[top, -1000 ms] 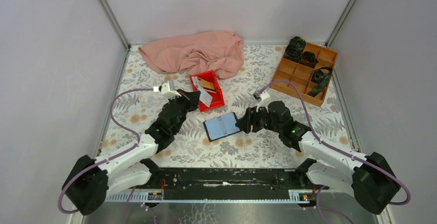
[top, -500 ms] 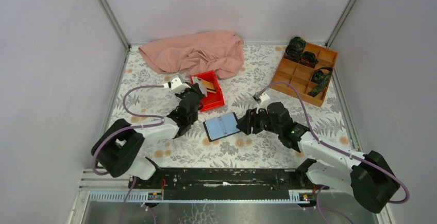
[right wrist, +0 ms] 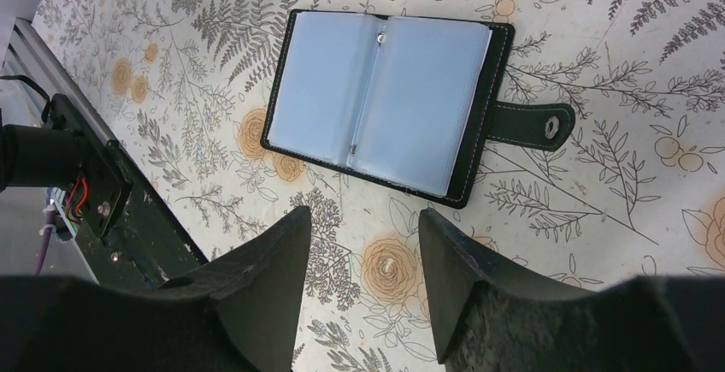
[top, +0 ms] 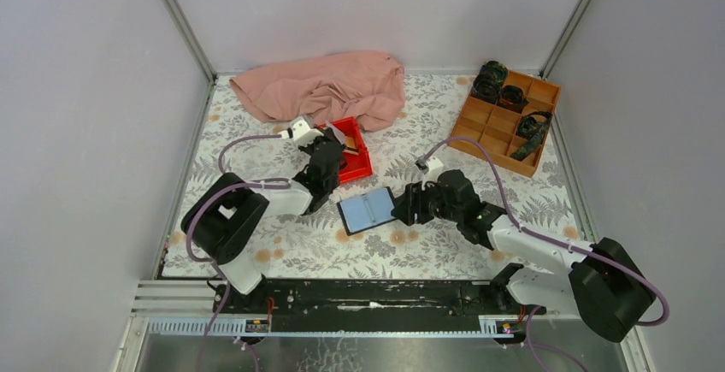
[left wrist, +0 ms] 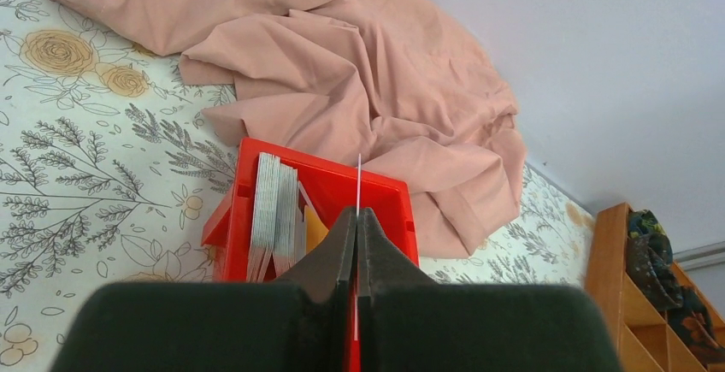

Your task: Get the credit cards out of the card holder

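The card holder (top: 368, 210) lies open on the floral table, its blue pocket panels (right wrist: 385, 98) facing up and its snap strap (right wrist: 530, 122) flat to the right. My right gripper (top: 403, 205) hovers open just beside its right edge, fingers (right wrist: 363, 214) apart over bare table. My left gripper (top: 329, 145) is shut on a thin white credit card (left wrist: 358, 180), seen edge-on, above the red tray (top: 362, 165). Inside that tray (left wrist: 256, 145) several silver cards (left wrist: 274, 209) and an orange one (left wrist: 315, 228) lean on edge.
A crumpled pink cloth (top: 321, 88) lies right behind the red tray, also filling the far ground (left wrist: 342, 64) in the left wrist view. A wooden compartment box (top: 506, 120) with dark items stands at the back right. Grey walls enclose the table.
My left arm has carried the white card back and down over the red tray. My right gripper has shifted only slightly toward the holder.
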Controlling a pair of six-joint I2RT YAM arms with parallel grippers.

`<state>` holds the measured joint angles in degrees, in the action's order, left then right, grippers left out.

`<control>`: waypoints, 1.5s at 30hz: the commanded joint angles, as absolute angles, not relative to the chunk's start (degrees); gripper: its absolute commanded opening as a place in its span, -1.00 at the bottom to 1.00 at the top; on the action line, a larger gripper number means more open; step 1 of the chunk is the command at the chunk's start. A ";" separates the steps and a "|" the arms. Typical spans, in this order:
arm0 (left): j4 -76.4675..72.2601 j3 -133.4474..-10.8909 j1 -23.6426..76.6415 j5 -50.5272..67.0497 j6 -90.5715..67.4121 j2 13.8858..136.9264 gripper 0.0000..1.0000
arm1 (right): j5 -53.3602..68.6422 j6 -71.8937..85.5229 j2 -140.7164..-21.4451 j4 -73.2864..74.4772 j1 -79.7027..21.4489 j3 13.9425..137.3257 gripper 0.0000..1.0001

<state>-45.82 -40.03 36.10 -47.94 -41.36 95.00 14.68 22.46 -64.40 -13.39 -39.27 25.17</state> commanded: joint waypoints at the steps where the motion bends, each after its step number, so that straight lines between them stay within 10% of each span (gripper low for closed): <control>1: -53.52 -41.96 35.50 -51.66 -39.21 98.05 -1.00 | 16.62 21.99 -65.97 -17.66 -39.29 25.46 0.13; 11: -53.08 -43.83 34.48 -50.29 -40.06 102.41 -0.94 | 17.14 21.82 -69.02 -18.69 -39.19 26.06 0.12; 17: -52.37 -44.65 33.84 -47.51 -38.89 102.34 0.11 | 17.55 21.70 -69.50 -18.73 -39.20 26.06 0.14; 21: -52.42 -44.57 33.84 -46.54 -37.18 101.34 0.45 | 17.69 21.64 -69.50 -18.82 -39.20 26.07 0.13; 45: -10.09 -25.02 35.56 -37.14 -43.19 54.97 0.82 | 6.80 22.41 -62.56 -14.73 -37.44 24.35 0.24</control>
